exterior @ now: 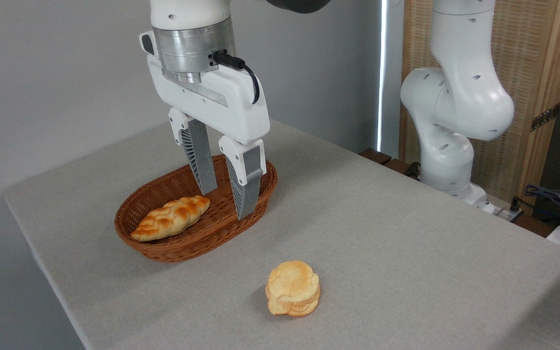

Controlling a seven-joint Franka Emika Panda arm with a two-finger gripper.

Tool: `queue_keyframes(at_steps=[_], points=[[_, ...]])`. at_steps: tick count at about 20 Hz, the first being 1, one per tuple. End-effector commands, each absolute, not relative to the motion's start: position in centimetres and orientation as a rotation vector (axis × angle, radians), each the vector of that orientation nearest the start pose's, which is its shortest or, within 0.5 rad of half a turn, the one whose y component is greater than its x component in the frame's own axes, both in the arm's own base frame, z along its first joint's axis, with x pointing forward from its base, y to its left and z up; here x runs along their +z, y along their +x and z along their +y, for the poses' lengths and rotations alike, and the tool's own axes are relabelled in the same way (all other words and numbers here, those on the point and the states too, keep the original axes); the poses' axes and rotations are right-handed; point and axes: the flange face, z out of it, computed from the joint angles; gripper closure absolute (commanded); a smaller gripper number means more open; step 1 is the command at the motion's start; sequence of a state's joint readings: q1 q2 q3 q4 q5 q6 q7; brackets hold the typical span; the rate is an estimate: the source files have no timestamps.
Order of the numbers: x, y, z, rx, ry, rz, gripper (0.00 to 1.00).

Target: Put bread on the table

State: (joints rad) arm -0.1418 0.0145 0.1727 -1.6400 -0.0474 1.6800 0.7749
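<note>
Hovering over the right half of the wicker basket (163, 248), pincer (225, 203) with fingers apart, gripping nothing. Lying in the basket's left half near the worktop's (406, 253) left edge, braided bread (170, 218), untouched. Resting on the bare worktop toward the front edge, round bun (292, 288).
</note>
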Motion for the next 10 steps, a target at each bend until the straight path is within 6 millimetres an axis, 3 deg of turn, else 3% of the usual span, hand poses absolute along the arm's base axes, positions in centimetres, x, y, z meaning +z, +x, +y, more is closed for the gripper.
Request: queue_keyframes(at_steps=[1,10], points=[[59.74,56.55,1.21,-0.052,-2.975,1.130,0.00],[59.51,56.71,0.50,-0.050,-2.966,1.157,0.00]])
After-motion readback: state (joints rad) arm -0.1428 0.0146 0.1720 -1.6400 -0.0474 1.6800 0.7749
